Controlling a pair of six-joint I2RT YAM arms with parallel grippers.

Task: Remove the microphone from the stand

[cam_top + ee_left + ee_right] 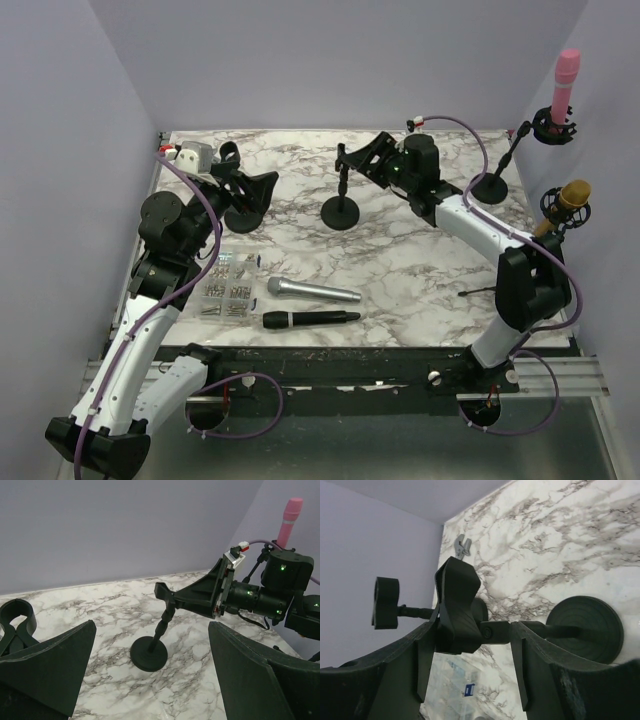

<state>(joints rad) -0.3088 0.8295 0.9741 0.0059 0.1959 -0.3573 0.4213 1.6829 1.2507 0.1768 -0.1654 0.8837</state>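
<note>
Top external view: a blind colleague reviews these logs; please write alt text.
The right gripper is at the top of an empty black stand on a marble table. A silver microphone and a black microphone lie nearer the front.

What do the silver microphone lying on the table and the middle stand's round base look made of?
Silver microphone: probably metal with a satin finish, given its pale grey sheen and soft highlight. Stand base: matte black, plastic or painted metal, hard to say; concentric ridges show, no glare.
</note>
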